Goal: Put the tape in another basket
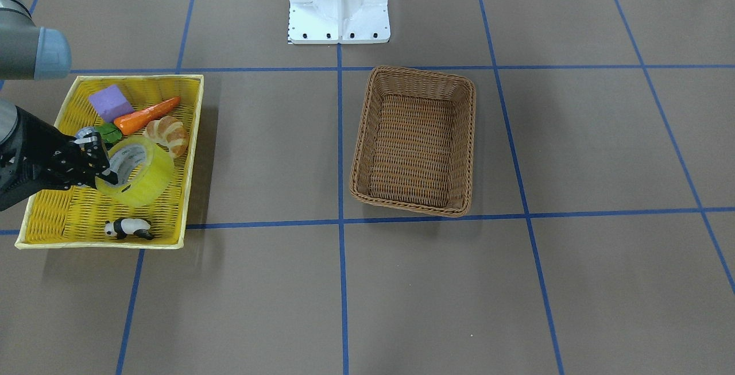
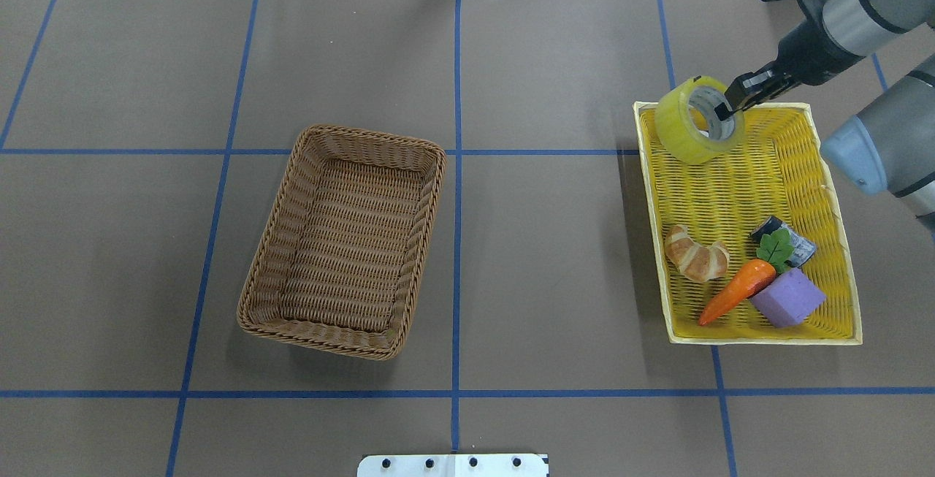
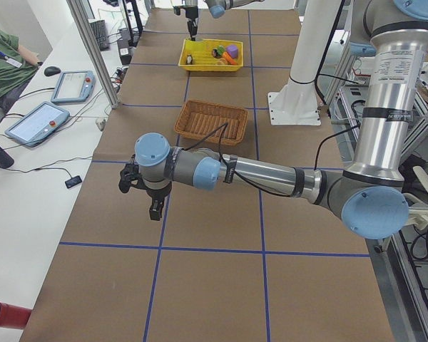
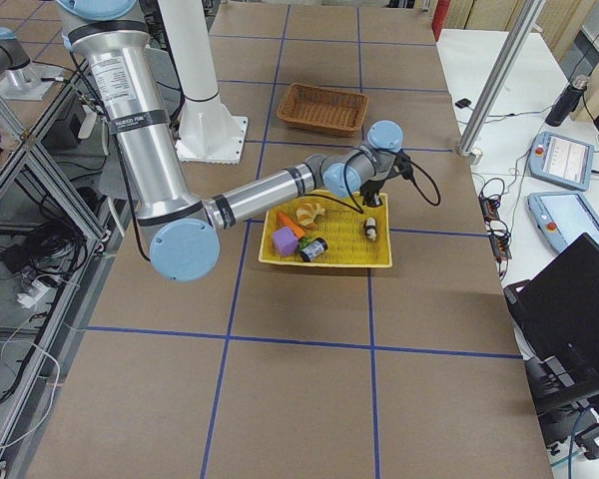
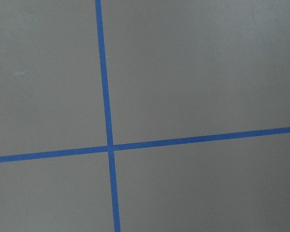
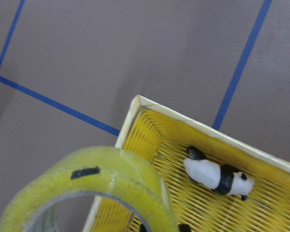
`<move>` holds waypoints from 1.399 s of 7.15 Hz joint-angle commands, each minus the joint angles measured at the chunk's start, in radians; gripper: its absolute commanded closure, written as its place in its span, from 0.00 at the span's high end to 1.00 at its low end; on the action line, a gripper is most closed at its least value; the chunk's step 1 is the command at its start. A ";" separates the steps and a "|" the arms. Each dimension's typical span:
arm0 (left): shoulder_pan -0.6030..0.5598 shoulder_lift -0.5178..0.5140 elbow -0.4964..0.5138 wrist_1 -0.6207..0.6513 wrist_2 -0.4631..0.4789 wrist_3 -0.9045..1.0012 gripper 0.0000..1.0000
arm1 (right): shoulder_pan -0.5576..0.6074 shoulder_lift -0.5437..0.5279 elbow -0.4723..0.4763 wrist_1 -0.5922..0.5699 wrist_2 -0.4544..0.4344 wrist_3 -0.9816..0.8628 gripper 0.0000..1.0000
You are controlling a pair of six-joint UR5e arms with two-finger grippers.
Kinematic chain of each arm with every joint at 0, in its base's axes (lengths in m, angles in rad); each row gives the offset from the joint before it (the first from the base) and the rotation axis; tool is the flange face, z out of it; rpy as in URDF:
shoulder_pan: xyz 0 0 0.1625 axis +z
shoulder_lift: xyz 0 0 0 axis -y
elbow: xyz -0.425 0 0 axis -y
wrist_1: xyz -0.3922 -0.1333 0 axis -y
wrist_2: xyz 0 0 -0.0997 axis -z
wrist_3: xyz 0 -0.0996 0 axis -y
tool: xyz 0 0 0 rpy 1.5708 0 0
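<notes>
The yellow tape roll [image 2: 687, 134] hangs tilted over the far corner of the yellow tray [image 2: 730, 192], lifted off its floor. My right gripper [image 2: 728, 108] is shut on the roll's wall, with one finger inside the core and one outside. In the front view the tape [image 1: 146, 180] and the right gripper [image 1: 103, 167] are over the tray [image 1: 69, 214]. The right wrist view shows the tape [image 6: 101, 169] close up. The brown wicker basket [image 2: 369, 142] stands empty at the table's middle [image 1: 422, 73]. My left gripper [image 3: 153, 210] shows only in the left side view, over bare table, and I cannot tell its state.
The tray holds a croissant [image 2: 695, 254], a carrot [image 2: 734, 293], a purple block [image 2: 789, 297], a small silver cylinder [image 2: 800, 247] and a toy panda [image 1: 127, 228]. The robot's white base [image 1: 339, 4] stands behind the basket. Blue tape lines grid the brown table.
</notes>
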 commanded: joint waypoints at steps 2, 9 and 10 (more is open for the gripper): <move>0.018 0.005 0.046 -0.459 -0.004 -0.410 0.98 | -0.104 0.027 0.005 0.367 -0.079 0.507 0.00; 0.184 -0.087 0.042 -0.824 -0.214 -1.170 0.97 | -0.355 0.039 0.053 0.919 -0.299 1.215 0.00; 0.214 -0.100 0.042 -0.931 -0.215 -1.338 0.97 | -0.403 0.042 0.068 0.949 -0.350 1.218 0.00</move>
